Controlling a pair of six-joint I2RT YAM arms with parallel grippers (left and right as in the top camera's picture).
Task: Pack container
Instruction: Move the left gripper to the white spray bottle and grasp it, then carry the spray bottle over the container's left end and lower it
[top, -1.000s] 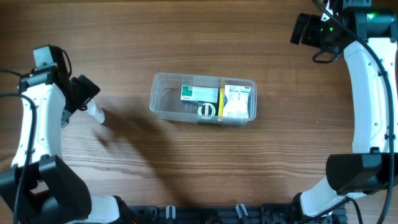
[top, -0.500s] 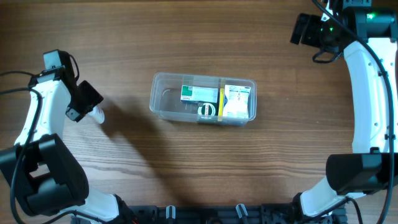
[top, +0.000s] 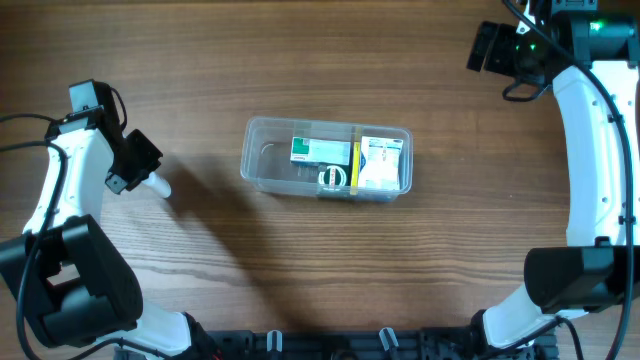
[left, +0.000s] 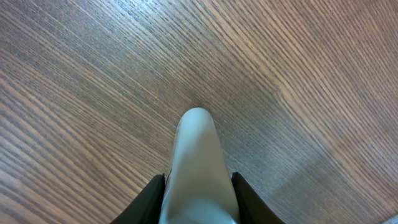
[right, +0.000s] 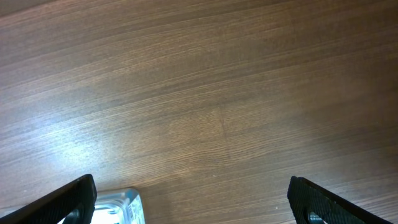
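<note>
Since a second ago, your left arm came down a little over the small white item (top: 156, 185) at the left side of the table (top: 300, 270), and its jaws came from wide apart to closed. The left gripper (left: 198, 186) was clamped on that item. The left wrist view showed a dark finger pressed against each flank and the rounded end poking out ahead over the wood. The item itself had barely shifted. The right gripper (right: 191, 186) had not moved. It sat at the far right corner with its jaws spread wide and nothing between them.

The container (top: 262, 160) sat at the middle of the table, well apart from both grippers. A green-and-white box (top: 320, 151) and a white box (top: 380, 163) lay side by side in its right part, and its left end was bare.

You should have expected the white item to be light, hard and smooth, so slippery. The hold looked centred across its body, which suited that curved shell, but what the item was could not be told.

The container looked like thin clear plastic. It was probably light even with its load, likely to flex at the walls, and apt to slide on the wood if nudged. Its rim at a short end seemed the stiffest place to grasp if you had to steady it.
</note>
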